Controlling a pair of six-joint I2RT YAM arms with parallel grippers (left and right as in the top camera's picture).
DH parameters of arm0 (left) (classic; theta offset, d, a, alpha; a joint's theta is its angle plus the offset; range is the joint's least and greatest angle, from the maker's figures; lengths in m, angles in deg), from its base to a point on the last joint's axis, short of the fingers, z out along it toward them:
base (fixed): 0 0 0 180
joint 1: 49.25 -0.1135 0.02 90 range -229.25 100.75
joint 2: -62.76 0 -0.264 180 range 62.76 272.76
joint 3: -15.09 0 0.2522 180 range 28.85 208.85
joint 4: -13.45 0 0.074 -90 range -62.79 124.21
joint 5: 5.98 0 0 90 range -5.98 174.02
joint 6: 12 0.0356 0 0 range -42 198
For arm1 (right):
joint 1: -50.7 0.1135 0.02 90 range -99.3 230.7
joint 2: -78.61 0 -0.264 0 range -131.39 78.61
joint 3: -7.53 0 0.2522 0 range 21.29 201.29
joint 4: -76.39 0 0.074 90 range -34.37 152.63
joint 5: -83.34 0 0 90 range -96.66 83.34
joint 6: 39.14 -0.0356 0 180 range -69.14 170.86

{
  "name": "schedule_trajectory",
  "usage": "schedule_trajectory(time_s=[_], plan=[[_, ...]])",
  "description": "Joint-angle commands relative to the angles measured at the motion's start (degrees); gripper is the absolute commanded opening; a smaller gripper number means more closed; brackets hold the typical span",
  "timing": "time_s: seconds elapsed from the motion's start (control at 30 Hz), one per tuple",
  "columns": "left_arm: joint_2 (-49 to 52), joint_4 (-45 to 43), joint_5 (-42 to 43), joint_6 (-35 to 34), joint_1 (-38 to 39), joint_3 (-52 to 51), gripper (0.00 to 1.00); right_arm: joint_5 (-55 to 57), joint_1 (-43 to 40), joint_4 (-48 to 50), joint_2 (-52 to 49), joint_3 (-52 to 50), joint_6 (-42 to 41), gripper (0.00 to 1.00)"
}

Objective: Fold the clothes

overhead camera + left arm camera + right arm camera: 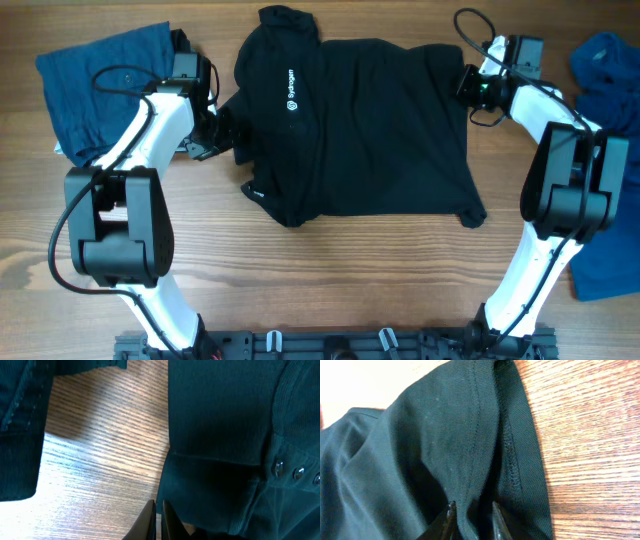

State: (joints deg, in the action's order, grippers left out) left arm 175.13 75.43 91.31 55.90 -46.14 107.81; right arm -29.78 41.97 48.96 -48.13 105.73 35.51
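Observation:
The black polo shirt (370,130) lies spread across the middle of the table, collar at the left side and white chest logo (291,90) facing up. My left gripper (226,130) sits at the shirt's left edge. In the left wrist view its fingers (150,522) are shut together over bare wood, with the shirt's edge (220,435) just to their right. My right gripper (468,86) is at the shirt's far right edge. Its two fingers (451,519), still part open, have a raised fold of the stitched hem (480,460) between them.
A blue garment (105,85) lies at the far left behind my left arm. More blue clothes lie at the far right (605,60) and near right (610,250). The wooden table (330,280) shows in front of the shirt.

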Motion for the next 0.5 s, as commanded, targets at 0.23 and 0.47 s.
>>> schedule_trajectory(time_s=[0.23, 0.47], plan=[[-0.8, 0.4, -1.7, 0.9, 0.4, -0.3, 0.05, 1.0, 1.5, -0.2, -0.5, -0.7, -0.2, 0.2], [-0.8, 0.4, -1.9, 0.9, 0.4, -0.3, 0.05, 1.0, 2.1, -0.5, -0.5, -0.7, -0.3, 0.2]])
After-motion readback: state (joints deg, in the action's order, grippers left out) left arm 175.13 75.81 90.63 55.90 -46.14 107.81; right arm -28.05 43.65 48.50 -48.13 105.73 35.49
